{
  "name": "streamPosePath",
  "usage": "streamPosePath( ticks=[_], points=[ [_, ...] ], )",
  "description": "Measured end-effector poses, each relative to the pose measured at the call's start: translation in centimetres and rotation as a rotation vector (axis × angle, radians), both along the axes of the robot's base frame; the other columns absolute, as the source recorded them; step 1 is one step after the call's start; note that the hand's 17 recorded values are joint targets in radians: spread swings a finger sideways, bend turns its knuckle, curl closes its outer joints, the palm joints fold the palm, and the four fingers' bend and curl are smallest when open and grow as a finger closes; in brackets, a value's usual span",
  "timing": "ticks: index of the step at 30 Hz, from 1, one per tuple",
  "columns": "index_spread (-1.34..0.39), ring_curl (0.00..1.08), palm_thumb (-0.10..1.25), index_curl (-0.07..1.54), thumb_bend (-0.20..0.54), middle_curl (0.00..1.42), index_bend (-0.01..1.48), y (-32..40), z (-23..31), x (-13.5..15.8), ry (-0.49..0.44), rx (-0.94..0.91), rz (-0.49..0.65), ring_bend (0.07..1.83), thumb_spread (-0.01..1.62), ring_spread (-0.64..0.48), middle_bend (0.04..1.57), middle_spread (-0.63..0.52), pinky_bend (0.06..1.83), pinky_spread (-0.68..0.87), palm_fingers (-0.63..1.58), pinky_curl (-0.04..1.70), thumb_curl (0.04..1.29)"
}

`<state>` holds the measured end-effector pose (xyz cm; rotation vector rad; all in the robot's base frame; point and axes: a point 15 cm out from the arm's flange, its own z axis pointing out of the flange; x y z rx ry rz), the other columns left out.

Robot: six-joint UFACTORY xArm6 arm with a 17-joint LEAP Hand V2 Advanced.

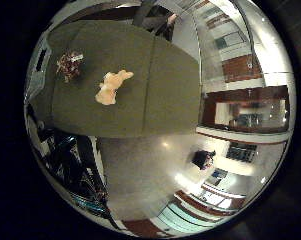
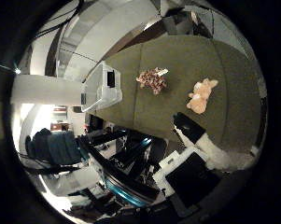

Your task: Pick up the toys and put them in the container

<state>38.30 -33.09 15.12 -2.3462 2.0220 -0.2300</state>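
Observation:
Two toys lie on a green table (image 1: 160,100). One is a cream plush animal (image 1: 113,86), also seen in the right thumb side palm view (image 2: 202,95). The other is a brown spiky toy (image 1: 69,67), which the right thumb side palm view (image 2: 152,80) shows too. They lie a short way away from each other. A white open box (image 2: 103,89) stands at the table's edge beside the brown toy. My hand (image 2: 198,145) is high above the table and away from both toys. Its white and black fingers reach out fairly straight and hold nothing.
Beyond the table edge the little finger side view shows grey floor (image 1: 150,165) and wooden furniture (image 1: 245,105). A blue chair (image 2: 56,149) and dark frame parts (image 2: 121,154) stand beside the table.

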Motion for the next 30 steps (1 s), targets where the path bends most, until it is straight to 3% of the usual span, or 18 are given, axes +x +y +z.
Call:
streamPosePath(
  ticks=[12,23,30],
  points=[
    [-0.44,0.19,0.81,0.36,-0.034,0.28,0.22,1.8,0.4,1.8,0.007,-0.021,0.062,0.19,1.01,0.18,0.18,0.03,0.31,0.32,0.09,0.21,0.39],
    [-0.41,0.23,0.71,0.31,-0.028,0.3,0.17,-10.0,2.7,5.1,0.119,-0.31,0.239,0.2,0.97,0.19,0.19,0.05,0.34,0.33,0.0,0.21,0.34],
    [-0.42,0.24,0.69,0.29,-0.028,0.3,0.17,-15.9,1.2,6.4,0.114,-0.455,0.323,0.2,0.96,0.19,0.19,0.05,0.35,0.33,-0.01,0.21,0.33]
  ],
)
